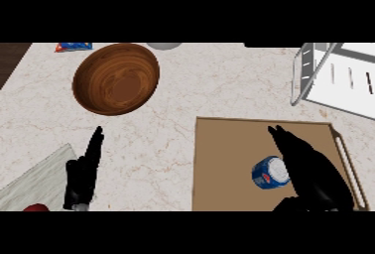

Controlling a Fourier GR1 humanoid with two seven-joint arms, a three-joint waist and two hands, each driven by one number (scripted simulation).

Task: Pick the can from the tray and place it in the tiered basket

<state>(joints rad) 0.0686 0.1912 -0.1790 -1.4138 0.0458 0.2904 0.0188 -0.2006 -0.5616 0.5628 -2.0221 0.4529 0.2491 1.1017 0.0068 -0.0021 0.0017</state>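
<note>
— What carries everything here?
— A pale marble counter (212,94) with thin tan veins, evenly lit.
— And past its edges?
— At its far left corner, a strip of dark brown wood (10,58); nothing else of the room shows.

A kitchen, going by the marbled stone table (190,99). Near its far edge, a wooden bowl (116,78); at the far right corner, a wire tiered basket (322,69). Toward the near edge, a brown tray (227,163).

Marble counter (190,99) bears wooden bowl (116,78), brown tray (227,168), wire tiered basket (322,74), grey board (36,183).
</note>
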